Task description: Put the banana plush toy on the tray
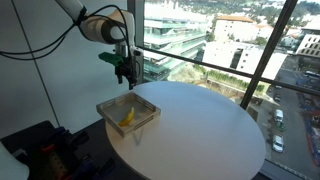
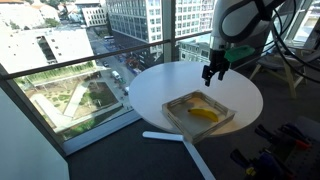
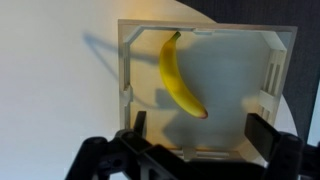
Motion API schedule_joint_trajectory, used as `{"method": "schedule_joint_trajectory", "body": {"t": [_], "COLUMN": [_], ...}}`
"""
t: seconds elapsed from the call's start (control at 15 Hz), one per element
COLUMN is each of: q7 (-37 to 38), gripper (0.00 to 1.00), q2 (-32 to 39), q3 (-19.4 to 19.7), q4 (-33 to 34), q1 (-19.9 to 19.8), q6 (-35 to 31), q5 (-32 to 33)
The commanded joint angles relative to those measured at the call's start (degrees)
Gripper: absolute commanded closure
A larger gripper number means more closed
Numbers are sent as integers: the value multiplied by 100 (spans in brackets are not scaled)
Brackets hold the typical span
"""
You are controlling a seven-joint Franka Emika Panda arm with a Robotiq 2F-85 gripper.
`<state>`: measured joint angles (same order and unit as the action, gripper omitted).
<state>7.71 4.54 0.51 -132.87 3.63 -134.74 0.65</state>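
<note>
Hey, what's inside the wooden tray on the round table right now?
Only the banana plush toy, lying on the greyish base of the tray, nearer one side wall. The patch of base directly beneath the toy is covered.

A round white table (image 1: 200, 125) stands near floor-to-ceiling windows (image 2: 60, 60) with dark frames. Daylight comes in, and city buildings (image 1: 235, 25) lie far outside.

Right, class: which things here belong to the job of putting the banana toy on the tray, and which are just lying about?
Belonging to the job:
banana plush toy, lying inside the tray
tray
gripper, open above the tray

Just there:
round white table
window behind it
</note>
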Motion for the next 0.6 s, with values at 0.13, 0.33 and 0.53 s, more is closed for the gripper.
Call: {"method": "schedule_joint_trajectory", "body": {"t": [0.13,0.33,0.53], "q7": [101,97,88], "gripper": [0,0,0], "q2": [-666,-907,-1128], "q3": [-67,-76,-85], "q4": [-444,-599,-743], "q1": [-70,-88,-108], "q6": [213,285,367], "q5": [59,54,39]}}
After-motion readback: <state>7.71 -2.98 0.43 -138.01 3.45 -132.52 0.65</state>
